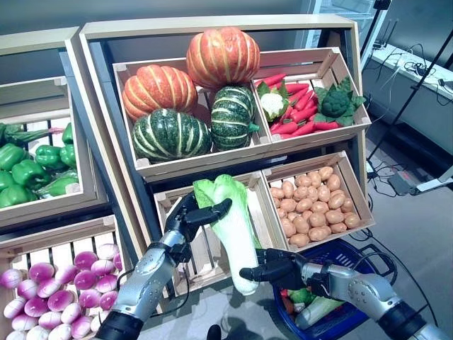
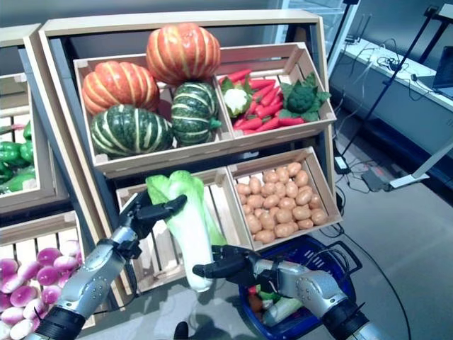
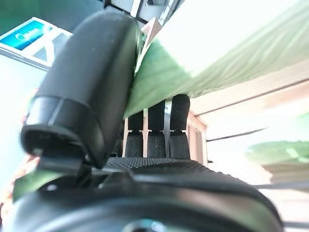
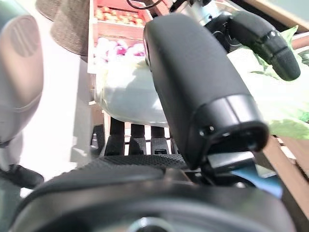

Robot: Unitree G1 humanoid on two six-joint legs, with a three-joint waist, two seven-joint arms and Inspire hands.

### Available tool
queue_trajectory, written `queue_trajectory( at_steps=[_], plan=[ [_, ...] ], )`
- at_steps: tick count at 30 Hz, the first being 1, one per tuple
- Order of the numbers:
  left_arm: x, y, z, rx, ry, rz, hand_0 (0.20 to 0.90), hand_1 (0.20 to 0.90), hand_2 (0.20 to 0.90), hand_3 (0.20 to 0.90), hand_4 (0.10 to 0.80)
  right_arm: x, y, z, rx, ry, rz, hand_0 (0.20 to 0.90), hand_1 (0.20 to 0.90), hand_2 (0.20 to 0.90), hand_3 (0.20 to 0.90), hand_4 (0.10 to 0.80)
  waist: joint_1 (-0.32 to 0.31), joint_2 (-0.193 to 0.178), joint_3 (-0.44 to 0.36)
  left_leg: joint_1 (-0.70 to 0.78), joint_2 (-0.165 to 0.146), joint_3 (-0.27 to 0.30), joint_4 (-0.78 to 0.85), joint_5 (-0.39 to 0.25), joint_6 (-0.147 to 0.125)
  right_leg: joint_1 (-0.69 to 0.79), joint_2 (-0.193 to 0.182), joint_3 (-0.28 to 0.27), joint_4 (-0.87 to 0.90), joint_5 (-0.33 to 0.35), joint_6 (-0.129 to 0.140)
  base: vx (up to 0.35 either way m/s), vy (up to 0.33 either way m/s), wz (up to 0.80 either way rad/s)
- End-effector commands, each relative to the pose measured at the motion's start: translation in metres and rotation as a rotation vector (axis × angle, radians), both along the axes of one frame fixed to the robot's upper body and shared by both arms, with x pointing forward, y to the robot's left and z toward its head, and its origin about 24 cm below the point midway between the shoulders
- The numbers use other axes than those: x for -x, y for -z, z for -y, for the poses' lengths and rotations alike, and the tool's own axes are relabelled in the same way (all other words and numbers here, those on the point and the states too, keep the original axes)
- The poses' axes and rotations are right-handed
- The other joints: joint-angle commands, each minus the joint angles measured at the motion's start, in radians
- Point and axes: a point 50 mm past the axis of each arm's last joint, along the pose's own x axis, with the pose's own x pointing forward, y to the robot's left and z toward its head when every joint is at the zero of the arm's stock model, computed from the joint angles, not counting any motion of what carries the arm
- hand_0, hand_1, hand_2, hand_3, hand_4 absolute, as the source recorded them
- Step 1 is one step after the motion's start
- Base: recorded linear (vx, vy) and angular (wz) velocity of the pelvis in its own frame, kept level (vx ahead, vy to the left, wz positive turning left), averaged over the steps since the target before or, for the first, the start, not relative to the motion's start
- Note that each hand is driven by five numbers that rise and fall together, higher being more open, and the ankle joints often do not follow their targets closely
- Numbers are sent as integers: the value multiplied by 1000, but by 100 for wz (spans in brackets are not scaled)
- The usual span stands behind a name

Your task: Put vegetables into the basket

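Note:
A long napa cabbage [image 1: 233,227] with green leaves and a white base hangs upright in front of the slatted lower-middle crate [image 1: 205,255]. My left hand [image 1: 185,221] is opening around its leafy top, thumb across the front and fingers behind; the left wrist view shows the thumb [image 3: 87,92] at the leaf [image 3: 217,53]. My right hand [image 1: 277,269] grips the white base from the right, thumb [image 4: 198,87] over the stalk [image 4: 130,96] and fingers under it. The blue basket [image 1: 352,253] sits on the floor at lower right, below the right forearm, with a few vegetables inside.
Shelf crates hold orange and green pumpkins [image 1: 170,106], red chillies with cauliflower and broccoli [image 1: 304,106], and potatoes [image 1: 311,205]. To the left are green peppers [image 1: 28,170] and purple-white turnips [image 1: 56,283]. Stands and a table are at the far right.

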Motion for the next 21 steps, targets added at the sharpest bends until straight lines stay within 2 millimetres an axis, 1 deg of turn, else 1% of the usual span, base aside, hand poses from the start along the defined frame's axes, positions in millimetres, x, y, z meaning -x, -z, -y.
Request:
queue_trajectory(
  at_steps=[1,3,6,7,9,17,19,20,21],
  plan=[
    [-13,-36,25,88,170,187,900,900,900,900,800,-42,-98,-17,-519,147,434,300,300,300,300,400,9,-6,-48,91,28,37,3,-139,-32,-72,-72,41,34,88,15,0,0,0],
    [-12,-33,24,128,177,172,900,900,900,900,800,-45,-106,-8,-602,240,468,300,300,300,300,400,6,-4,-47,93,29,39,3,-142,-31,-72,-70,44,34,86,16,-18,-12,-5],
    [-11,-30,23,186,192,153,900,900,900,900,800,-48,-116,4,-676,365,526,300,300,300,300,400,0,-1,-46,95,31,42,3,-145,-30,-72,-68,51,34,84,16,-11,-9,-5],
    [-10,-30,22,210,196,152,900,900,900,900,800,-48,-118,12,-710,430,556,300,300,300,300,400,-4,1,-48,94,32,45,3,-147,-28,-74,-66,55,32,83,15,-28,-6,-6],
    [-10,-30,23,256,198,146,900,900,900,900,800,-48,-120,20,-754,522,579,300,300,300,300,400,-9,3,-48,92,33,47,3,-149,-27,-76,-62,58,29,82,15,-33,-5,-10],
    [-12,-31,25,356,179,140,900,900,900,900,800,-48,-110,57,-852,889,645,300,300,300,300,400,-29,5,-43,90,39,63,3,-151,-23,-86,-52,76,26,83,9,-32,-17,-9],
    [-13,-31,24,371,169,140,900,900,900,900,800,-46,-106,66,-862,999,647,300,300,300,300,400,-31,6,-43,88,40,67,3,-150,-24,-86,-52,77,22,85,8,-5,-17,-10],
    [-13,-31,22,378,157,142,900,900,900,900,800,-44,-100,75,-859,1093,646,300,300,300,300,400,-34,7,-43,89,40,69,3,-152,-23,-86,-50,80,19,85,8,5,-14,-8],
    [-13,-31,21,381,152,141,900,900,900,900,800,-44,-99,77,-859,1116,639,300,300,300,300,400,-35,7,-43,88,40,70,3,-152,-23,-86,-50,81,19,85,7,10,-18,-7]
  ],
)
